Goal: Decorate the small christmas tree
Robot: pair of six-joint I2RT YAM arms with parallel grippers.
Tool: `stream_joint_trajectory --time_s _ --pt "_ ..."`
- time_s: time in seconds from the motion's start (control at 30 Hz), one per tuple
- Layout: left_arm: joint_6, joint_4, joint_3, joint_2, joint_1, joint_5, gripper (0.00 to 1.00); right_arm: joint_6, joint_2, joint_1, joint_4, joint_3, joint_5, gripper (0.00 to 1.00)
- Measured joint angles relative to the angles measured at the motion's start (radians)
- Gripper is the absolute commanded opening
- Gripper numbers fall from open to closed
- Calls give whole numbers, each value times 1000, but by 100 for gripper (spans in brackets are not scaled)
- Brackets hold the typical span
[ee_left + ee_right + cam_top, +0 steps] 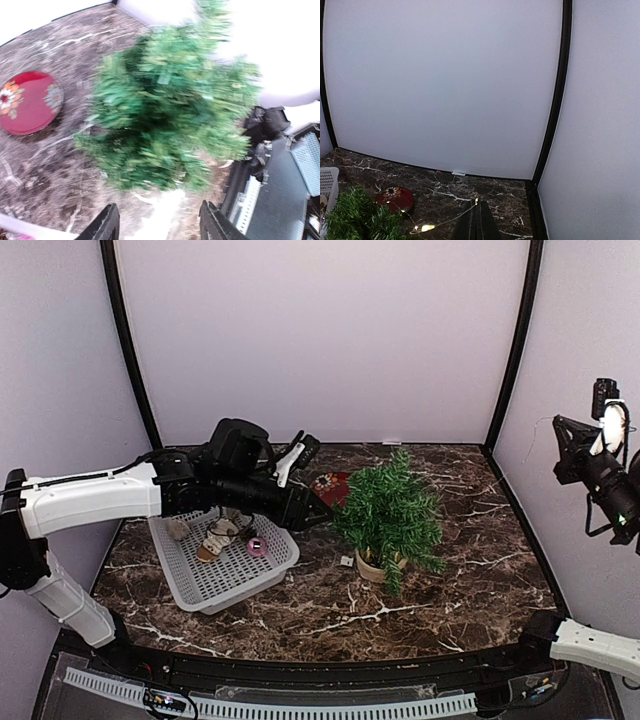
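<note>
1. The left arm (90, 498) reaches level across from the left, well above the surface (470, 570), wrist turned toward the greenery.
2. The left pincer (159, 207) stands open, its two black fingers (104, 226) apart with nothing between them.
3. The small christmas tree (390, 502) stands upright directly ahead of the left pincer's tips, very near its left branches. The blurred wrist view does not show whether they touch.
4. The tree's beige pot (372, 566) sits on the surface, lower than and just past the left pincer.
5. The right arm (612, 495) is raised high at the right edge, well apart from the tree.
6. The right pincer (476, 205) is closed. A thin wire (427, 227) with lit bulbs runs up toward its tips, possibly pinched there, though that is hard to tell.
7. A white mesh basket (275, 565) lies behind and beneath the left pincer, under that arm's forearm.
8. Inside it are a pink ring (257, 547), a beige-and-brown piece (218, 538) and a greyish lump (178, 530).
9. A red plate (330, 488) with a flower pattern lies flat just beyond the left pincer.
</note>
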Motion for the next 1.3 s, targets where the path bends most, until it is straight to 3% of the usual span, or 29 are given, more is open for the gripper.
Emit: stream_joint_trajectory --time_s 0.23,0.43,0.57,0.73,0.87,1.0,1.07,1.3 --pt "10 -134 101 117 58 -73 57 -10 -18 0 -3 39 40 0" --pt "77 -198 79 166 113 -24 57 -27 -17 0 -4 40 51 0" --pt "109 -206 60 191 117 24 48 -38 -17 0 -5 43 67 0" --pt "128 -190 57 232 117 79 47 -55 -17 0 -5 54 85 0" --pt "133 -171 56 259 117 95 34 -66 -17 0 -4 63 96 0" --pt "138 -160 56 273 117 92 4 -73 -17 0 -6 65 104 0" --pt "144 -161 56 275 117 90 0 -78 -18 0 -11 73 108 0" --pt "141 -161 61 254 117 97 0 -82 -24 0 -27 112 119 0"
